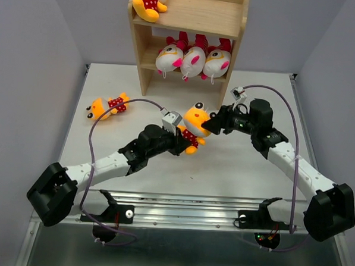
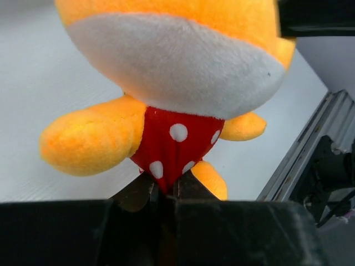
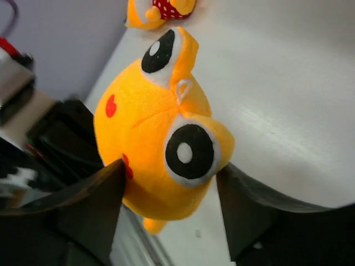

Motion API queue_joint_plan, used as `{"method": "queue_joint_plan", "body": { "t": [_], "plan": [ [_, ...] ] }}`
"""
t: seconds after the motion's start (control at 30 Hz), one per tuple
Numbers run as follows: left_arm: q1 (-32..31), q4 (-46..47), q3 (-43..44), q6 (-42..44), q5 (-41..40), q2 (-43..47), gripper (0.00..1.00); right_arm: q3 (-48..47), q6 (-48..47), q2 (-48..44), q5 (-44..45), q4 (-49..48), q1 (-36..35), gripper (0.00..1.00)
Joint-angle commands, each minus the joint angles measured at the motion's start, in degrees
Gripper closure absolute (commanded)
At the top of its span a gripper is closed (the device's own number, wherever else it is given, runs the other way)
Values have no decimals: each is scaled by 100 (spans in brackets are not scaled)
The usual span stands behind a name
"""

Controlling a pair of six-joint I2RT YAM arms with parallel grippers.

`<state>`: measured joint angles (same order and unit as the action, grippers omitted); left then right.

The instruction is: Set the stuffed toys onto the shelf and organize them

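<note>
Above white table [image 1: 253, 173], left pincer [image 2: 163, 194] clamps yellow toy [image 1: 196, 119]; right pincer [image 3: 172, 183] parted around it.

From overhead, the shelf [image 1: 192, 14] runs off the top edge and takes the head of the top toy [image 1: 150, 0] with it. My left wrist view cuts off the held toy [image 2: 172, 83] above the chin, and the left gripper [image 2: 163, 189] tips vanish behind its shirt. The right gripper [image 3: 169, 177] is blurred and may be touching the head.
</note>
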<state>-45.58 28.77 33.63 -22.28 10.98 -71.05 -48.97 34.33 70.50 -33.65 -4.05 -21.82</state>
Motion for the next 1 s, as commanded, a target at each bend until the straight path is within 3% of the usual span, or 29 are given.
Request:
{"method": "queue_joint_plan", "body": {
  "t": [0.0, 0.03, 0.13, 0.33, 0.53, 0.77, 0.97],
  "plan": [
    [32, -939, 591, 926, -474, 678, 100, -376, -3954, -396, -669, 1018, 12, 0],
    [41, -1170, 705, 1336, -509, 749, 100, -359, -4804, -458, -460, 1186, 12, 0],
    [58, -2014, 1215, 2084, -746, 864, 100, -175, -5540, -686, 84, 1399, 12, 0],
    [356, -2868, 2261, 3062, -993, 715, 100, 106, -5595, -1012, -483, 1416, 12, 0],
    [998, -3475, 3711, 2967, -835, -49, 100, 46, -5603, -1214, -757, 1390, 64, 0],
    [1165, -3580, 5503, 3002, -852, -865, 100, 221, -5481, -1311, -748, 1372, 116, 0],
    [1341, -3940, 7241, 2993, -1352, -1587, 100, 414, -5270, -1434, -775, 1293, 179, 0]
  ]
}}
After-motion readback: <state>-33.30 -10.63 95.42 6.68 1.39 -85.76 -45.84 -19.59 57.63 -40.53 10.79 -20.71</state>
